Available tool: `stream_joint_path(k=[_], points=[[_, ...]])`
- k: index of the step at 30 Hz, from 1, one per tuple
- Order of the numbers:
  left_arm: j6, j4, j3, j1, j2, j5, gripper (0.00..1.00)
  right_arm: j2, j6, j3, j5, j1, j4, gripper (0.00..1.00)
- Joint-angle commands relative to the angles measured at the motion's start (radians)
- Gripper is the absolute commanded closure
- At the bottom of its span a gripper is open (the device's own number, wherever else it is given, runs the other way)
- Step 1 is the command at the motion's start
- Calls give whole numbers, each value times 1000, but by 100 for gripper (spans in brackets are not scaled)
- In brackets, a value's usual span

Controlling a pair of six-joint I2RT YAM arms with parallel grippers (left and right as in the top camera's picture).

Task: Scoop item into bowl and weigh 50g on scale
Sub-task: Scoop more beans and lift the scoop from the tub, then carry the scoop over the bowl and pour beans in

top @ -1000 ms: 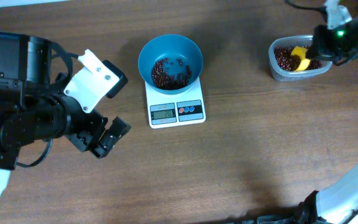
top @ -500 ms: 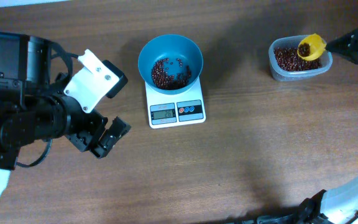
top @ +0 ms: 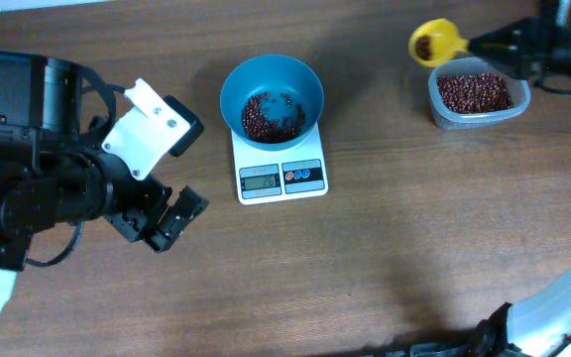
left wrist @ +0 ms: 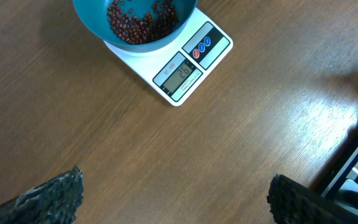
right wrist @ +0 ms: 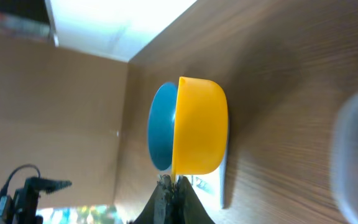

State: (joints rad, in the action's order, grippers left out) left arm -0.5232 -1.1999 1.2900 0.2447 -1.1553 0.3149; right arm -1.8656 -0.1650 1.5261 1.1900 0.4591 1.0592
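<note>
Some beans (top: pixel 266 114) already lie in the blue bowl (top: pixel 266 71), which sits on the white scale (top: pixel 282 178) near the middle of the wooden bench (top: pixel 385 268). They cover a good part of the bowl's floor. The scale's grey display seems to show a figure in the twenties, though the digits are too small to be sure. My guess is that the weighing is roughly half done.

Over to the right, the right gripper (top: pixel 486 44) has its fingers closed on the handle of a yellow scoop (top: pixel 436 42). The scoop hangs in the air just beyond the left end of the clear tub (top: pixel 439 114), with a small load of beans showing in its cup. It is well apart from the bowl. The tub holds plenty more beans.

The left gripper (top: pixel 171 220) sits at the left of the bench, fingers spread wide and holding nothing, near the scale but not touching it.

What looks left to do: carry this load across, tip it into the bowl and check the reading. Further, smaller scoops will likely be needed before it shows fifty grams.
</note>
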Motion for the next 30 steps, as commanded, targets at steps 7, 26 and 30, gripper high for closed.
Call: stream_joint_path(k=[7,26,30], points=[[2,2,-6,2,6,10,1,-2,-9,13,40,-350,-45,96],[2,2,-6,2,6,10,1,31,-47,16,-351,-613,-391,96],[2,2,-6,2,6,10,1,60,-48,17,-612,-646,-391,96]])
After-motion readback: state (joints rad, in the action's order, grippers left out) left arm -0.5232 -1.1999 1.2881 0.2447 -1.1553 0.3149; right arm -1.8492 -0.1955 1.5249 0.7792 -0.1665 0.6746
